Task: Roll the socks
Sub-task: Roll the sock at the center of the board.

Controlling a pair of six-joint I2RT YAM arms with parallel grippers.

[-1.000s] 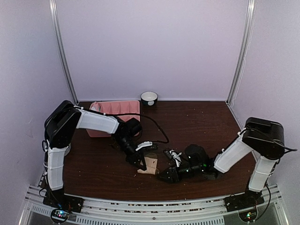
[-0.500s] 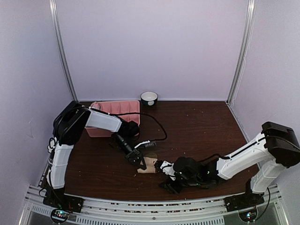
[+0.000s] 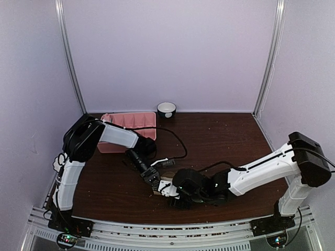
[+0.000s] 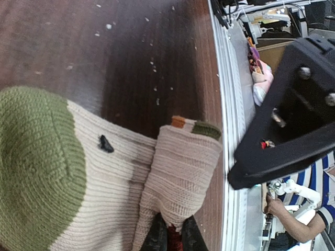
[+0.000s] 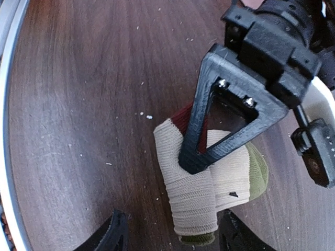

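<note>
One of the socks (image 3: 167,183), cream ribbed knit with an olive green patch and a maroon edge, lies partly rolled near the table's front. In the left wrist view the sock (image 4: 180,172) has its rolled fold pinched in my left gripper (image 4: 170,239), which is shut on it. The left gripper (image 3: 153,180) reaches in from the left. My right gripper (image 5: 175,235) is open, its fingers standing on either side of the sock's (image 5: 192,201) rolled end without touching it. In the top view the right gripper (image 3: 175,197) sits just right of the sock. No second sock shows.
A pink divided tray (image 3: 118,121) stands at the back left, and a small dark bowl (image 3: 166,109) at the back wall. The table's metal front rail (image 4: 233,172) runs close beside the sock. A black cable (image 3: 175,140) trails from the left arm.
My right arm has shifted slightly left beside the sock, its jaws now wider apart and straddling the roll. The left gripper has kept its pinch, hardly moving.
</note>
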